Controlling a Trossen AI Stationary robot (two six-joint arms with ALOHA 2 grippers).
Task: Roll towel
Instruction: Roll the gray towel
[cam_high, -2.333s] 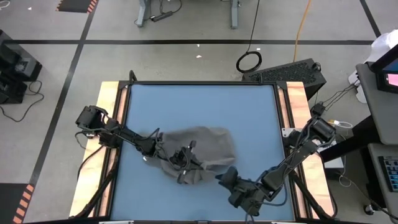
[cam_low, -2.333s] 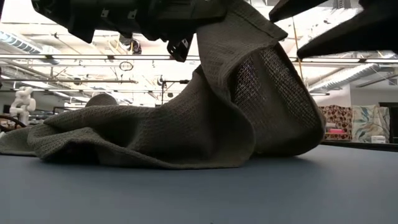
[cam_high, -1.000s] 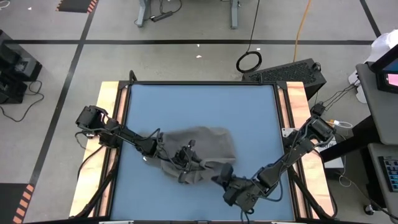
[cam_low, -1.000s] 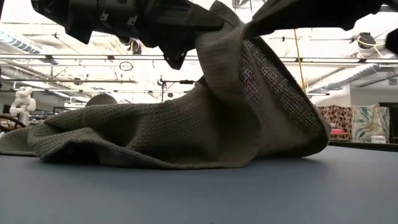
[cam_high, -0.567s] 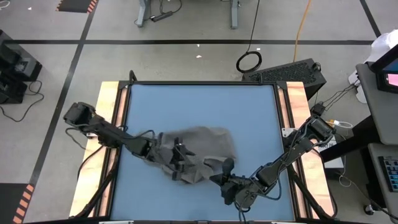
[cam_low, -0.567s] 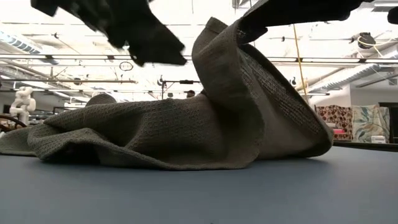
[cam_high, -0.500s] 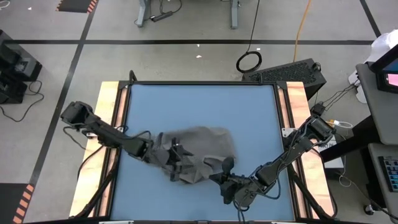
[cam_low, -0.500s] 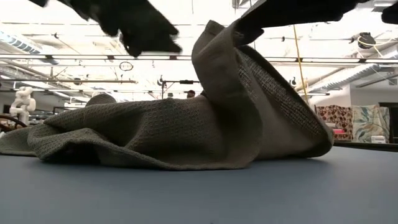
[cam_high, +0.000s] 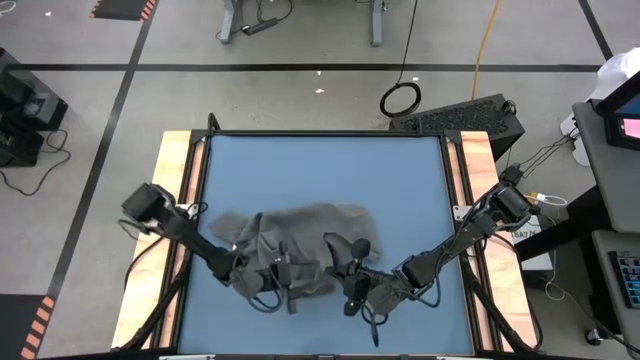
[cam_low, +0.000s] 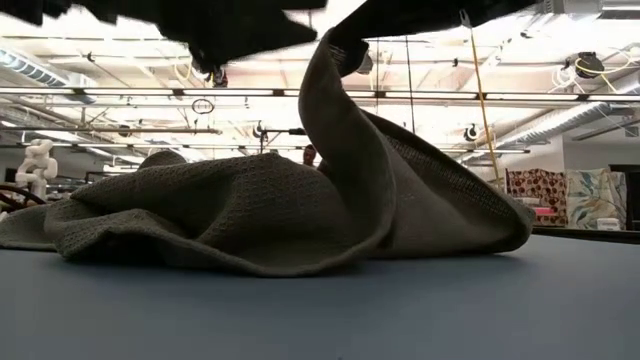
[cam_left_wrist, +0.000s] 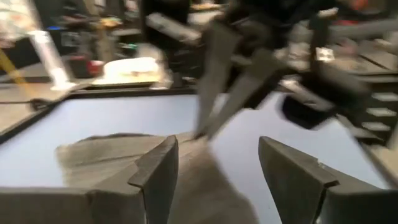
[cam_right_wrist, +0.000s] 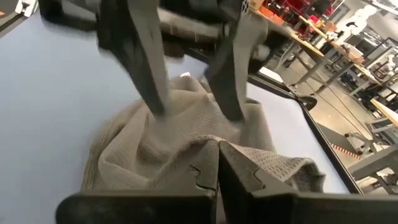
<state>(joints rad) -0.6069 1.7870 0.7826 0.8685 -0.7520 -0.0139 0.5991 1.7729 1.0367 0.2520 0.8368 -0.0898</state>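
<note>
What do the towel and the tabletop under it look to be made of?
The towel looks like soft woven cloth, grey-brown and matte: a waffle-like grid texture shows, and it drapes in loose folds where the right gripper lifts an edge. The tabletop looks like a smooth blue matte sheet or mat, even in colour and without glare; its exact material cannot be told.

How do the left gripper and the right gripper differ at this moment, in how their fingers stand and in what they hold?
The left gripper has its fingers spread open and holds nothing, while the right gripper is shut on the towel.

The right gripper lifts an edge of the towel off the blue table, so the cloth rises in a peak; the left gripper only hovers above the towel.

Both are dark two-finger grippers over the towel near the table's front edge.
</note>
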